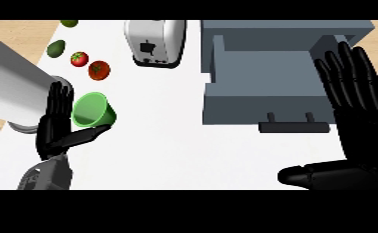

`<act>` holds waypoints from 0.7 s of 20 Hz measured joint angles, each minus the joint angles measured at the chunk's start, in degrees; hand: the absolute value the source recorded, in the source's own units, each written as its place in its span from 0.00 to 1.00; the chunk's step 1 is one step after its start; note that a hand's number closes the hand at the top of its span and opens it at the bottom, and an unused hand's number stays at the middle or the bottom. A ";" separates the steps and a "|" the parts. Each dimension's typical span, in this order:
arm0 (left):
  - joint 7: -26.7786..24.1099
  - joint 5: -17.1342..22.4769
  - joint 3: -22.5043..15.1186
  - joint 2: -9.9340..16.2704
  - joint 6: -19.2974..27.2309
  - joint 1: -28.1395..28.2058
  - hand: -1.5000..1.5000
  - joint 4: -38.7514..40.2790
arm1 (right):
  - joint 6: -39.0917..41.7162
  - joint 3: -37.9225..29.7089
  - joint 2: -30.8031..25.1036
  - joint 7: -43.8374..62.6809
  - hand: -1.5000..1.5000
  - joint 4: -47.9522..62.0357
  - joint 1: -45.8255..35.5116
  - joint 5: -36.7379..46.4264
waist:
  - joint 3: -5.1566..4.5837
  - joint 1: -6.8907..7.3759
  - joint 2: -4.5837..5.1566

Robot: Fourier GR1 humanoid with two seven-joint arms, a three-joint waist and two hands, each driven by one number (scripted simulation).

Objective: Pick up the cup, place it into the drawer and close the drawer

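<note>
Head view: cup (93,110) beside left hand (56,127)

Cup (94,110): lower edge overlapped by left thumb; whether fingers touch it, cannot tell. Right hand (353,102) cut by right picture edge, covers drawer's (258,72) right wall. Drawer unit's far end cut by top band. Green fruit (69,23) at counter's (184,147) far-left corner half cut off. Grey cylinder (22,89) runs off left edge.
</note>
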 measured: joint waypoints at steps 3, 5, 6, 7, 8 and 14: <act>-2.91 0.49 0.71 0.50 -0.65 -0.52 0.00 2.99 | 0.61 -0.40 -0.16 -1.23 0.00 1.29 -0.03 -0.05 | 0.11 0.03 -0.05; -5.12 0.63 1.33 1.03 -0.84 -1.98 0.00 6.47 | 0.32 0.67 0.51 -1.58 0.00 1.32 0.47 0.85 | 0.15 0.01 -0.07; -6.44 0.44 1.32 0.77 -0.57 -2.15 0.00 7.90 | 0.94 0.38 0.37 -2.14 0.00 1.45 1.22 0.31 | 0.09 -0.03 -0.04; -7.30 0.52 1.47 0.77 -0.57 -2.52 0.00 9.39 | 0.83 0.22 0.13 -1.14 0.00 0.64 0.96 0.11 | 0.07 -0.05 -0.01; -7.53 0.65 1.41 0.65 -0.34 -2.83 0.00 10.18 | 0.72 0.69 0.25 -0.58 0.00 -0.08 1.23 0.40 | 0.04 -0.06 0.00; -13.33 0.79 2.52 2.36 -1.53 -6.55 0.00 21.28 | 1.01 0.82 0.18 0.11 0.00 -0.60 1.37 0.48 | -0.05 -0.20 0.08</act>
